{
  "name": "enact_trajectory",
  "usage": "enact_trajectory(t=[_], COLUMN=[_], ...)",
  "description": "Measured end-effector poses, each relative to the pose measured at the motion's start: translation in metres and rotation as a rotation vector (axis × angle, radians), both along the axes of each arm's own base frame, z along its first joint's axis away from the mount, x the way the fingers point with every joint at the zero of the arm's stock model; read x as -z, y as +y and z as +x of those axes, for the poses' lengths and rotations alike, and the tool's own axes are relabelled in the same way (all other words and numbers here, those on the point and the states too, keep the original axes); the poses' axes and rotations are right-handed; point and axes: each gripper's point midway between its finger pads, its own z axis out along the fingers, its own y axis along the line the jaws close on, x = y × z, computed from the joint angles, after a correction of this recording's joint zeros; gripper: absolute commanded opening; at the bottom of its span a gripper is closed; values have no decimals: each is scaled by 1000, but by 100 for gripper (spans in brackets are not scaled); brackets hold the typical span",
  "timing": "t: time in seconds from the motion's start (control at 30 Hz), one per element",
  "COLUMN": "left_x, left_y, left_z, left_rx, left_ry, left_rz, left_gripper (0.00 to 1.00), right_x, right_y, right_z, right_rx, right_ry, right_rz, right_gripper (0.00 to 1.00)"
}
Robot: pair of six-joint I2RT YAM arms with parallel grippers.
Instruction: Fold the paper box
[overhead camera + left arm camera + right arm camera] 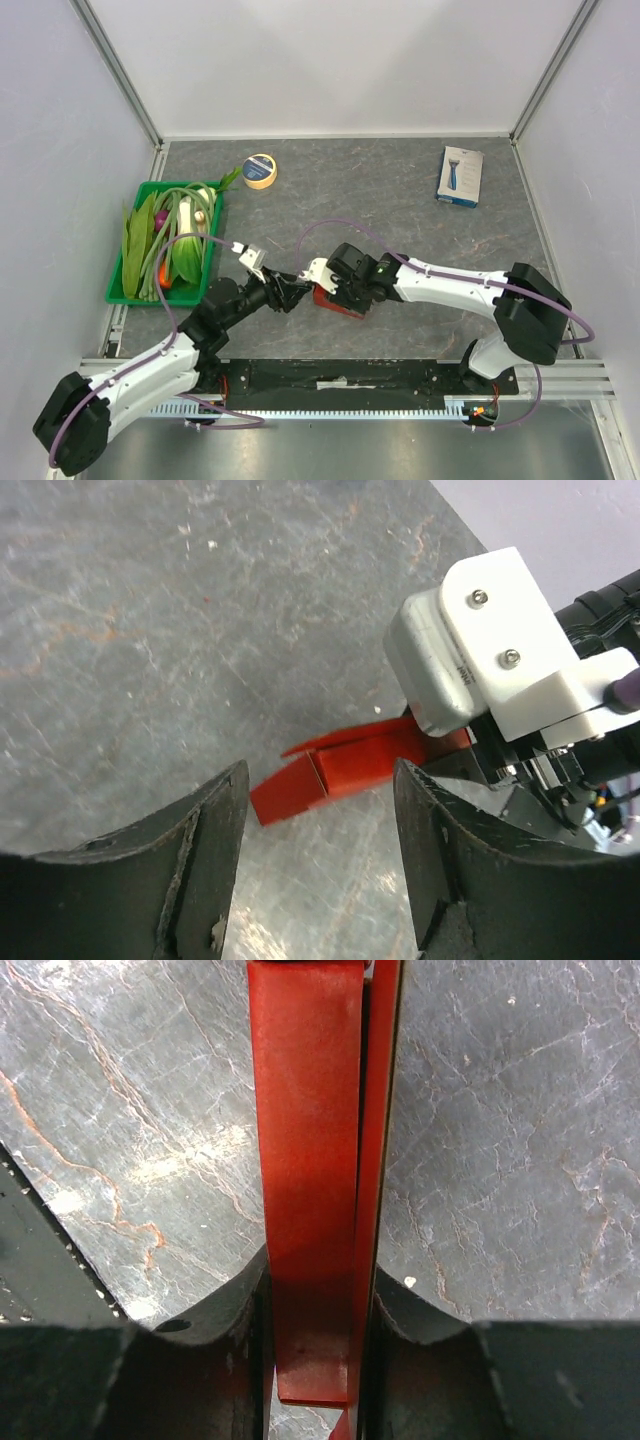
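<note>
Right wrist footage indicated that the flattened panels should be gripped firmly and the free flap creased along its score line, so that the thin card was not torn. The paper box (310, 1180) was clamped edge-on in the right pincer (315, 1300), near the middle of the worktop (400, 200). The left pincer (320, 780) was spread apart and empty, with the flap just ahead of it.

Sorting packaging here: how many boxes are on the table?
2: a bright red cardboard box blank near centre front, and a white-and-blue rectangular retail box far right. None seems hidden.
</note>
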Motion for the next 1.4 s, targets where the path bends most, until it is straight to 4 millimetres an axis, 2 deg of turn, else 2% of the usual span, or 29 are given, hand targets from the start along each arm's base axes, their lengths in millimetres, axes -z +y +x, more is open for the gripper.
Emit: enact_trajectory(t=[0.2,0.4,0.5,0.77,0.9,1.03,1.27,1.4], left_x=[3,16,17,15,12,10,10,10], left_y=[-4,-11,-16,-32,-34,-36,-37,-37], left_z=[9,10,11,14,18,16,16,16], left_rx=[40,113,148,235,242,260,264,264], left_ry=[-132,-169,-179,-193,-207,-207,-194,-187], left_rz=[87,180,193,210,215,214,221,224], left_gripper=[64,63,60,39,23,21,24,19], right_x=[0,0,0,0,-1,-1,-1,-1], right_y=[0,0,1,1,1,1,0,0], right_z=[-1,-2,-2,-1,-1,-1,-1,0], right_rx=[-29,-45,-49,-45,-44,-43,-38,-33], right_ry=[45,74,83,91,94,94,96,98], right_rz=[16,31,36,34,36,36,36,37], right_gripper=[32,31,29,27,26,26,26,26])
